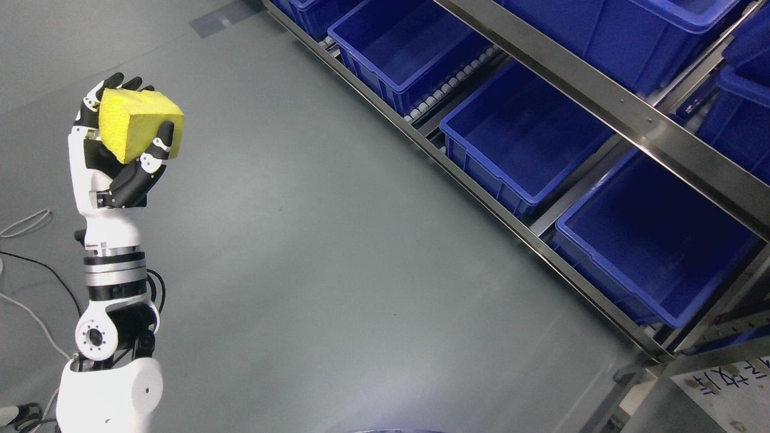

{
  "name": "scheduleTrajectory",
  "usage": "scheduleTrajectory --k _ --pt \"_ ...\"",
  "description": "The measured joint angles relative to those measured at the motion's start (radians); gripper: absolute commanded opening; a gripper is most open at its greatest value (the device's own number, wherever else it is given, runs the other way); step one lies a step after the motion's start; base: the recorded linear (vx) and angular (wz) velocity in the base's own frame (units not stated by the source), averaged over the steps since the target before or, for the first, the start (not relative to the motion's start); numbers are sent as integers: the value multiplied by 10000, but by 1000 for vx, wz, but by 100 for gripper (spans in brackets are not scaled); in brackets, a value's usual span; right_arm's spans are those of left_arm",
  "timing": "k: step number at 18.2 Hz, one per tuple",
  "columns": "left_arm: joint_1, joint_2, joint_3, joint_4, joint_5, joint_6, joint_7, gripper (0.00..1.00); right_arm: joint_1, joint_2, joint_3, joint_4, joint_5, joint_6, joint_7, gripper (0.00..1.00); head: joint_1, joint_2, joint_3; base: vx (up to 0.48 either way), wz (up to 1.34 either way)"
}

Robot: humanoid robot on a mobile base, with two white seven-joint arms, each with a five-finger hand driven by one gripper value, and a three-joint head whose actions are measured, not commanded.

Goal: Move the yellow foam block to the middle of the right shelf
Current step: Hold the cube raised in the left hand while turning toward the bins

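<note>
A yellow foam block (137, 122) is held up at the left of the head view, well above the grey floor. My left hand (123, 135) is shut on it, black fingertips curled over its top and its thumb pressed on the right face. The white forearm rises from the lower left corner. A metal shelf rack (607, 90) runs diagonally along the right side, far from the block. Its lower level holds blue bins; the middle one (523, 135) is open and looks empty. My right hand does not show.
More blue bins sit on the rack: one further back (409, 48), one nearer (652, 240), others on the upper level (625, 30). Cables (30, 225) lie on the floor at the left edge. A paper with writing (731, 376) shows at the bottom right.
</note>
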Motion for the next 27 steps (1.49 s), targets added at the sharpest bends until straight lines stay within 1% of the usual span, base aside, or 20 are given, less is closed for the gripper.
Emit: scheduleTrajectory --k 15,27 --pt "217 214 169 -3 0 116 -1 32 0 0 0 0 0 0 0 100 0 0 0 75 199" --pt "231 388 264 -23 0 135 -1 33 -1 0 0 0 0 0 0 100 0 0 0 192 34"
